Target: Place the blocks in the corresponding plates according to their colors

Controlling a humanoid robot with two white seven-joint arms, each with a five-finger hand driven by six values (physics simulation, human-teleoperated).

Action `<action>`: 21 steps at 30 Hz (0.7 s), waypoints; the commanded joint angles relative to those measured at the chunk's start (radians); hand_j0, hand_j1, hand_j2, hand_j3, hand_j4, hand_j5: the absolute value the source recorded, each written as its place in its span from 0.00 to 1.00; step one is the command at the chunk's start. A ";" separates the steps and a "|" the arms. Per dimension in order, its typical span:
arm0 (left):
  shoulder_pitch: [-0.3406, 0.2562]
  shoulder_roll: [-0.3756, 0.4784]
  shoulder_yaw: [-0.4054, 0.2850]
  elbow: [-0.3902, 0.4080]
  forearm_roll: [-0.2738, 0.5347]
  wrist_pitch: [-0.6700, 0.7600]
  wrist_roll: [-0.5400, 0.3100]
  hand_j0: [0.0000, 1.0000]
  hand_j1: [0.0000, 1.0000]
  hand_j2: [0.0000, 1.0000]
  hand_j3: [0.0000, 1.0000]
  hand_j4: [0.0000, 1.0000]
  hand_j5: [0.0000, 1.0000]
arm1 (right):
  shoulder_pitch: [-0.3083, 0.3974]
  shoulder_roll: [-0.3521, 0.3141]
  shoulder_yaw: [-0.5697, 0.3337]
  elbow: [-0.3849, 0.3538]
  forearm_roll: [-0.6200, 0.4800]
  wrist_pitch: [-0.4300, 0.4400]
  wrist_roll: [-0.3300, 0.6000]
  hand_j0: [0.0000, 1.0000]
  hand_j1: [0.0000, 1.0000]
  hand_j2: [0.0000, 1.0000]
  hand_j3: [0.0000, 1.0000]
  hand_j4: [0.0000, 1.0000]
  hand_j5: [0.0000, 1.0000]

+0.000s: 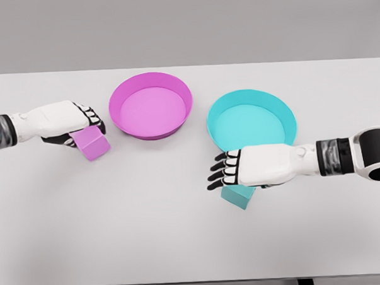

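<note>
**Reaching over both blocks, one hand to each**

Reaching in from the left edge, the left arm is held nearly level across the table (194,243), its white forearm pointing right. The left hand (69,122) is laid over the pink block (92,143), with the dark fingers (91,115) curled down around the block's upper side; whether the block is actually gripped or only touched cannot be told. The block is tilted and sits just left of the pink plate (151,105), close to its rim but apart from it.

The right arm is brought in from the right edge, also nearly level, palm down. The right hand (251,167) is held above the cyan block (238,195), which shows partly beneath it. Its fingers (219,169) are stretched out leftward and slightly spread, and nothing is seen to be clasped by them. The cyan block lies just in front of the cyan plate (251,122), near its front rim.

The two plates are set side by side, pink left, cyan right.
</note>
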 commanded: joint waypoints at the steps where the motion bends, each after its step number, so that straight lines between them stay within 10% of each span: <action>1: -0.005 0.013 0.002 -0.017 0.005 0.001 0.000 0.45 0.45 0.45 0.45 0.45 0.45 | 0.000 0.002 -0.001 0.012 0.002 0.001 0.005 1.00 1.00 1.00 1.00 1.00 1.00; 21: -0.112 -0.122 0.029 -0.020 0.033 0.001 -0.026 0.42 0.42 0.42 0.42 0.42 0.42 | 0.017 0.073 -0.001 0.089 0.019 0.001 0.026 1.00 1.00 1.00 1.00 1.00 1.00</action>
